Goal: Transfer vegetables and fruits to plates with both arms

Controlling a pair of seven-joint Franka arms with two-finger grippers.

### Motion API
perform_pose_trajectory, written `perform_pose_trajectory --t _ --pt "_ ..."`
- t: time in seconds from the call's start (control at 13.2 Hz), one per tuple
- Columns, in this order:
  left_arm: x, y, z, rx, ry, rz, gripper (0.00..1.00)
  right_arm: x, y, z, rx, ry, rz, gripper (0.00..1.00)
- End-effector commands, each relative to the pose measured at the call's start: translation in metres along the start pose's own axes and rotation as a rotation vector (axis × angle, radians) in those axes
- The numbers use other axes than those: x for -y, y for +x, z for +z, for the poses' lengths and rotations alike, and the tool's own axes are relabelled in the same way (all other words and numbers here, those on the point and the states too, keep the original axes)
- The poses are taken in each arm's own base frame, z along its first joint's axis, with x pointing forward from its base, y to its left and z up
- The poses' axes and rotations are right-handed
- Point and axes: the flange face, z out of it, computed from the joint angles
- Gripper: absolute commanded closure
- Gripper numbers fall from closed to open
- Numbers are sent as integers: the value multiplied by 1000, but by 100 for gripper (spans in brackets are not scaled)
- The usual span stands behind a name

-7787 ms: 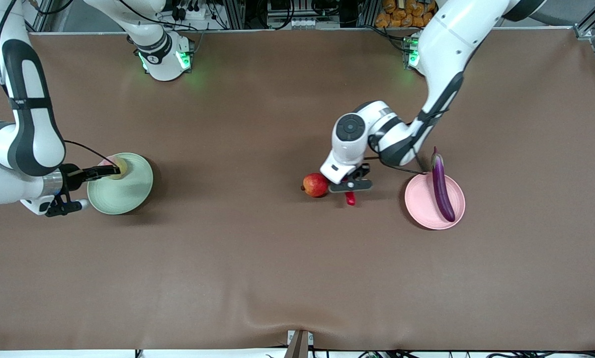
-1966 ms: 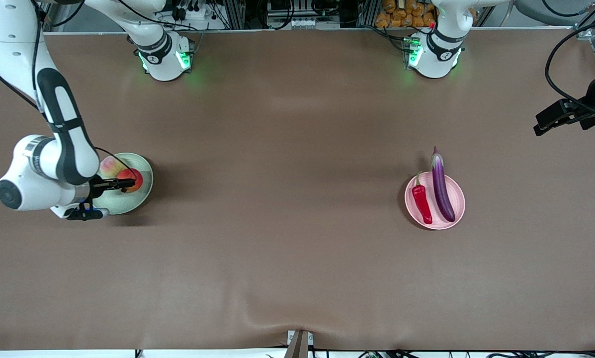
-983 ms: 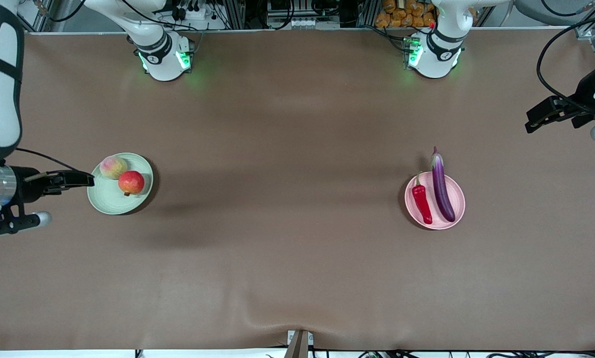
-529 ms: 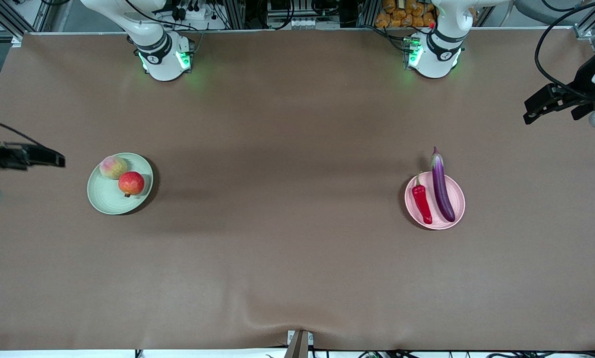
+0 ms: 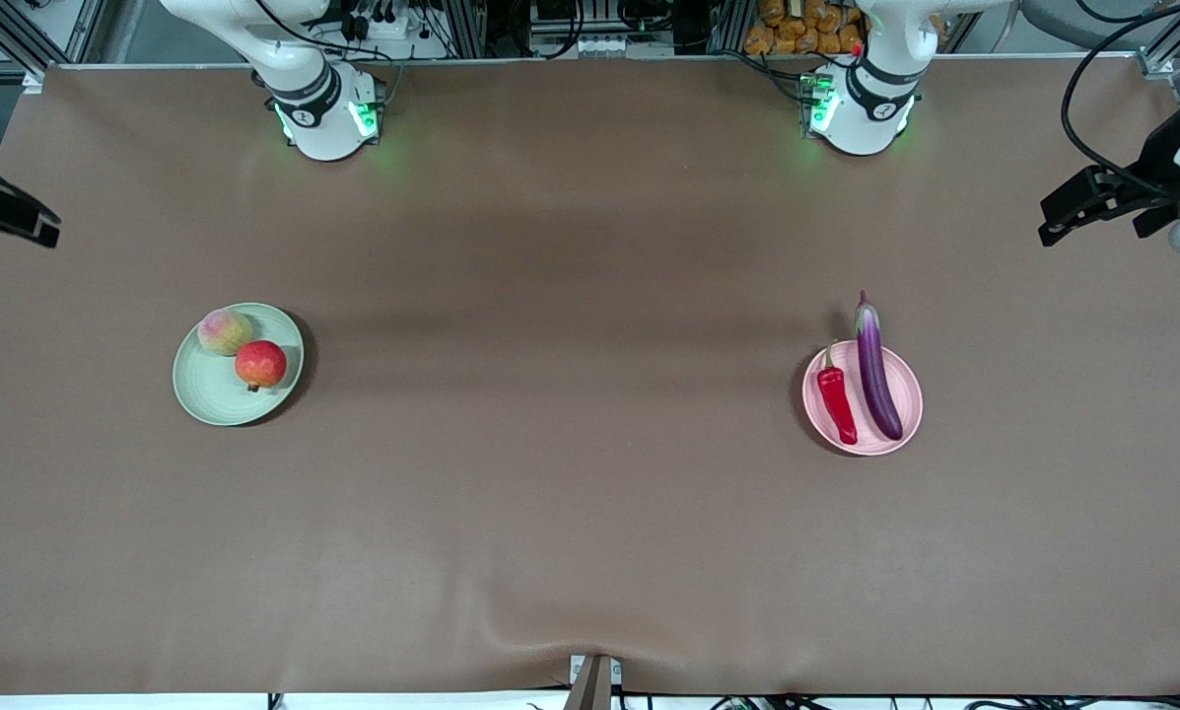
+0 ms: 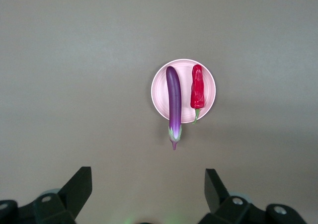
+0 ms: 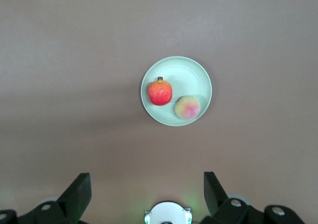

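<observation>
The pale green plate (image 5: 217, 398) holds the peach (image 5: 224, 331) and the round red fruit (image 5: 260, 364); all three show in the right wrist view: plate (image 7: 191, 75), peach (image 7: 187, 108), red fruit (image 7: 160, 92). The pale pink plate (image 5: 907, 394) holds the purple eggplant (image 5: 875, 370) and the red chili pepper (image 5: 836, 396), also in the left wrist view: plate (image 6: 206, 87), eggplant (image 6: 174, 102), chili (image 6: 197, 87). My left gripper (image 5: 1092, 209) (image 6: 148, 184) is open and empty, high over the left arm's end of the table. My right gripper (image 5: 8, 212) (image 7: 147, 184) is open and empty, high over the right arm's end.
The brown table cover (image 5: 570, 414) is bare between the two plates. The two arm bases (image 5: 323, 108) (image 5: 861, 104) stand along the table's edge farthest from the front camera. The right arm's base (image 7: 168, 214) shows between the right gripper's fingers.
The right gripper let go of the red fruit on the green plate and rose. The left gripper has opened, risen and drawn back toward its end of the table.
</observation>
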Motion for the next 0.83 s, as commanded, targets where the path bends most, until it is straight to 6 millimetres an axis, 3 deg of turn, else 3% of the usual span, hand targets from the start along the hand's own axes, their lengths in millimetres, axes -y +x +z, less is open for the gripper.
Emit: perform_pose_trajectory --t 0.0,0.53,0.76 --pt "-6 -2 1 18 -9 8 0 7 -28 1 -13 -61 0 0" --pt "-9 -3 -3 10 -11 16 0 18 -21 7 -52 -98 -38 0" --pt "-7 -1 -3 9 -12 27 0 20 -28 9 -47 -93 -43 0"
